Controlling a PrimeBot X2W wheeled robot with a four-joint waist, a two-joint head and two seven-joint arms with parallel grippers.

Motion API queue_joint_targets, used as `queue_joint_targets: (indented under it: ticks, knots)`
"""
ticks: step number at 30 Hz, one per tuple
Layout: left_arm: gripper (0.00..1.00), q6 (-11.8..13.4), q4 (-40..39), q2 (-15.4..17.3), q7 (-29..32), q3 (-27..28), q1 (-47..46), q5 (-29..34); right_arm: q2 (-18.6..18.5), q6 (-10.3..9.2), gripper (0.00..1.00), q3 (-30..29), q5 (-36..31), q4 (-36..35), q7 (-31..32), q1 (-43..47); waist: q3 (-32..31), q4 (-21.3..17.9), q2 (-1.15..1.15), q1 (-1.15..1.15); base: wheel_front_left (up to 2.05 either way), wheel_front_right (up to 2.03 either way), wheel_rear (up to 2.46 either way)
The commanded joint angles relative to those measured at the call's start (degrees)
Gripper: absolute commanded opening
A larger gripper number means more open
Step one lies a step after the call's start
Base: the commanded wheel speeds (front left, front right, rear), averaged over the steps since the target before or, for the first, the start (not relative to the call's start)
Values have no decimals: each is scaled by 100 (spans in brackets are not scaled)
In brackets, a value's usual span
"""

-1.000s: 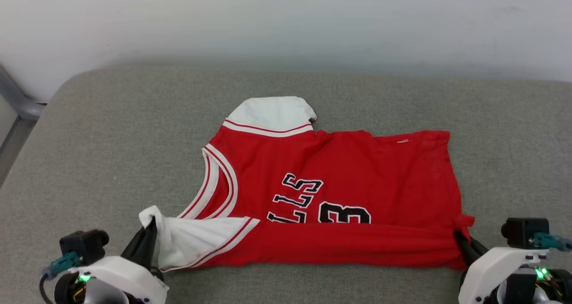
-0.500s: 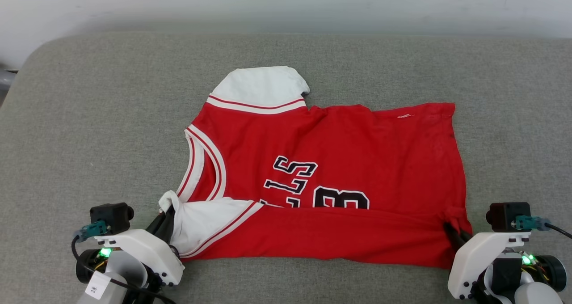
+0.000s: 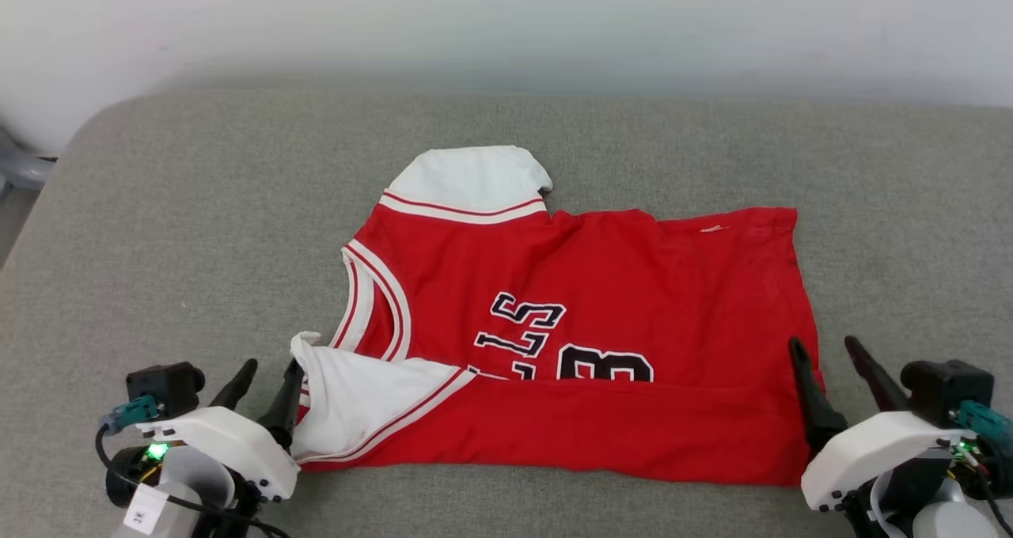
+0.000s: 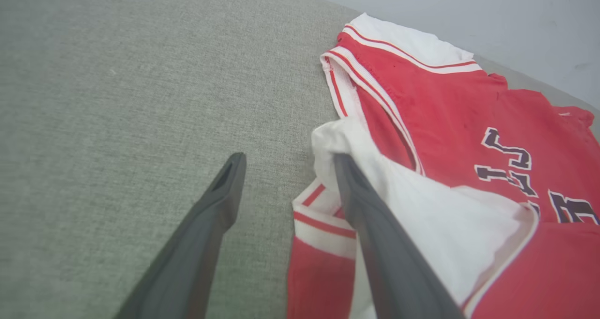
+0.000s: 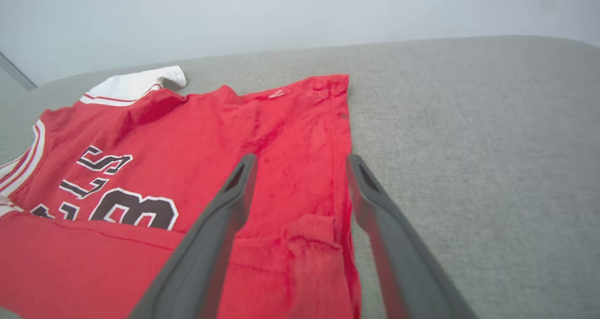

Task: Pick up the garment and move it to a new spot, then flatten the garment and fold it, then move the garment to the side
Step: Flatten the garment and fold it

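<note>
Looks past moving and flattening the shirt (image 3: 601, 285): spread sideways on cushion (image 3: 198, 229), collar leftward. Seems partway into folding, with near long edge turned up over the lettering's lower half. Leaves further folds and the shift aside to do. Appears red, fairly smooth, one white sleeve at the far side, another doubled at near left. Finds left gripper (image 3: 274, 364) and right gripper (image 3: 822, 340) gaping wide, empty, at the fold's two ends.
</note>
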Motion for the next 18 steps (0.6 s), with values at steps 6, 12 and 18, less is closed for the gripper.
queue_joint_targets:
  ticks: [6,12,18]
  knots:
    - [100,137,-148,320,173,50,-40,59,54,-4,100,-41,-119,-329,-594,270,-328,-6,0,0,0,0,0]
    - [100,99,-839,702,1263,34,138,-359,70,-4,100,-50,-59,-736,-542,546,-473,-16,0,0,0,0,0]
    - [100,149,-1797,1203,2923,8,364,-1076,72,-4,100,0,35,-1074,-459,681,-388,-80,0,0,0,0,0]
